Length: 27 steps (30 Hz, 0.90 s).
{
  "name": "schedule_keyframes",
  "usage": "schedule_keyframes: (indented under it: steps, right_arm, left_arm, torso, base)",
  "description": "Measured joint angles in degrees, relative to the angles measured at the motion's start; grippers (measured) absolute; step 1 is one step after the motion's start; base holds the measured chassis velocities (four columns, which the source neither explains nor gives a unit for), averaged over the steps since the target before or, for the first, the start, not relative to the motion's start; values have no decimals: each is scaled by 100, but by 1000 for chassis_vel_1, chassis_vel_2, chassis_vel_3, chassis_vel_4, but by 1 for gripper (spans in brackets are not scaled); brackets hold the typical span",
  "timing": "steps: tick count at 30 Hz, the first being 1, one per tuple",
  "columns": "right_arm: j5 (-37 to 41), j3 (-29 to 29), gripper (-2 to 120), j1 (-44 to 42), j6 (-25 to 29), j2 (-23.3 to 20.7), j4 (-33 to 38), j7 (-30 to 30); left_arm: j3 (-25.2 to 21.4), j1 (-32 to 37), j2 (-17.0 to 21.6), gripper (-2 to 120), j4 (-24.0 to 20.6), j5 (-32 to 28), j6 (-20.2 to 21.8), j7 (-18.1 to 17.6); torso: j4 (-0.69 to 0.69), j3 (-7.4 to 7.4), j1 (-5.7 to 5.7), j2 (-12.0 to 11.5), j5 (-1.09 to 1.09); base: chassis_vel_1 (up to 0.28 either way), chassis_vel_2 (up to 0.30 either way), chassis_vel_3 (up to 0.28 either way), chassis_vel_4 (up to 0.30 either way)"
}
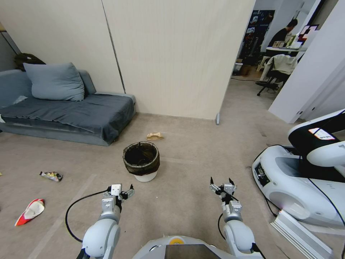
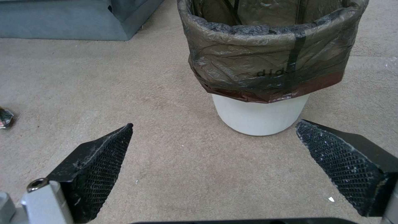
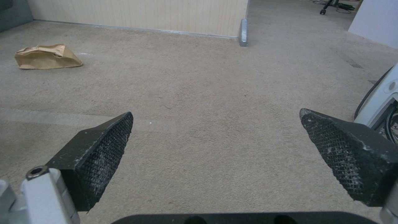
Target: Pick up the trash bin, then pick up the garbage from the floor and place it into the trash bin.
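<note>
The trash bin (image 1: 141, 161) (image 2: 260, 62), a small white bucket lined with a dark bag, stands on the carpet straight ahead. My left gripper (image 1: 120, 191) (image 2: 213, 149) hovers open just short of it, a little to its left. My right gripper (image 1: 222, 185) (image 3: 215, 137) is open over bare carpet to the bin's right. Garbage lies scattered: a crumpled tan wrapper (image 1: 155, 136) (image 3: 47, 56) behind the bin, a dark multicoloured wrapper (image 1: 51, 176) (image 2: 5, 117) at the left, and a red-and-white wrapper (image 1: 31, 210) nearer at the far left.
A grey sofa (image 1: 68, 108) with a cushion stands at the back left against the wall. Another white robot base (image 1: 305, 176) with a cable sits at the right. A doorway (image 1: 266, 82) opens at the back right. Open carpet surrounds the bin.
</note>
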Motion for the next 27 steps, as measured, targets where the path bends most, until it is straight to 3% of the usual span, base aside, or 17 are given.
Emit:
schedule_keyframes:
  steps: [8, 27]
  right_arm:
    - [0, 0, 100, -1, 0, 0, 0, 0]
    - [0, 0, 100, 1, 0, 0, 1, 0]
  left_arm:
    - [0, 0, 0, 100, 0, 0, 0, 0]
    - [0, 0, -1, 100, 0, 0, 0, 0]
  torso:
    - [0, 0, 0, 0, 0]
    - [1, 0, 0, 0, -1]
  base:
    - [-81, 89, 82, -72]
    - [-160, 166, 166, -169]
